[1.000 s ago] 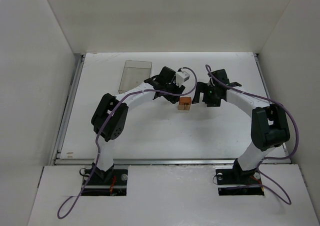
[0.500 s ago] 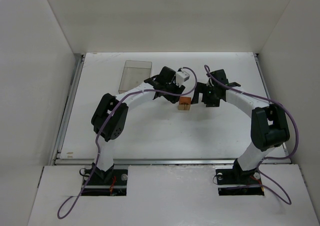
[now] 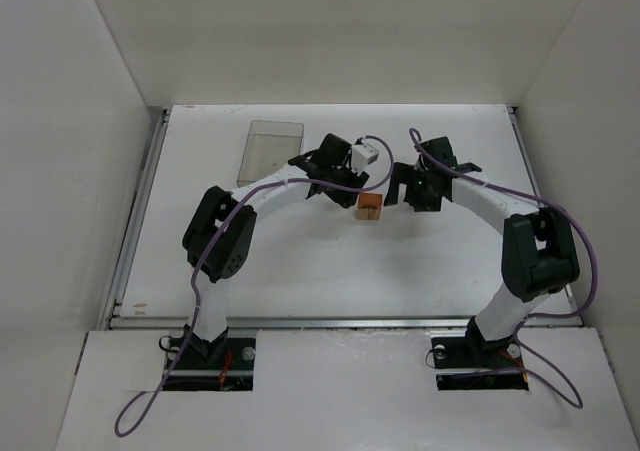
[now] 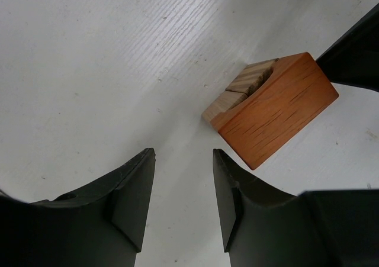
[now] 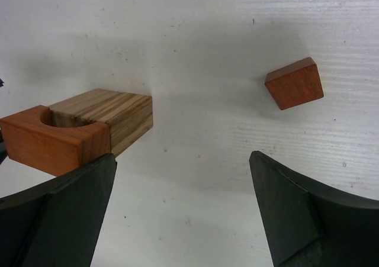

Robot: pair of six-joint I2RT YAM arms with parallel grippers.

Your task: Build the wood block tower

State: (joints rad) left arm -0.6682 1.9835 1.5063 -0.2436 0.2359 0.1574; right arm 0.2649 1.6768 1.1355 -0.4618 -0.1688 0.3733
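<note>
From overhead you see the wood block tower (image 3: 369, 207) only as a small orange-and-tan lump in the middle of the bench (image 3: 300, 261), between the left claw (image 3: 340, 183) and the right claw (image 3: 415, 193). A clear plastic box (image 3: 270, 151) lies off to the far left, and neither wrist camera picks it up. The wrist views give you the detail. The orange block (image 4: 275, 116) has a rounded notch cut into it, and the tan block (image 4: 243, 86) sits touching it, showing through that notch. You can tell from the wrist views that the orange one rests on the tan. The left claw (image 4: 180, 190) stands partly open just short of the blocks, its fingers (image 4: 133, 202) apart with only bare bench between them. The right claw (image 5: 182, 160) is spread wide and holds nothing. Its camera catches the orange block (image 5: 53, 140) and the tan block (image 5: 109, 113) at the left of its frame. It alone shows a small reddish piece (image 5: 294, 83) lying well apart from them. Overhead, both claws' fingertips are hard to make out.
</note>
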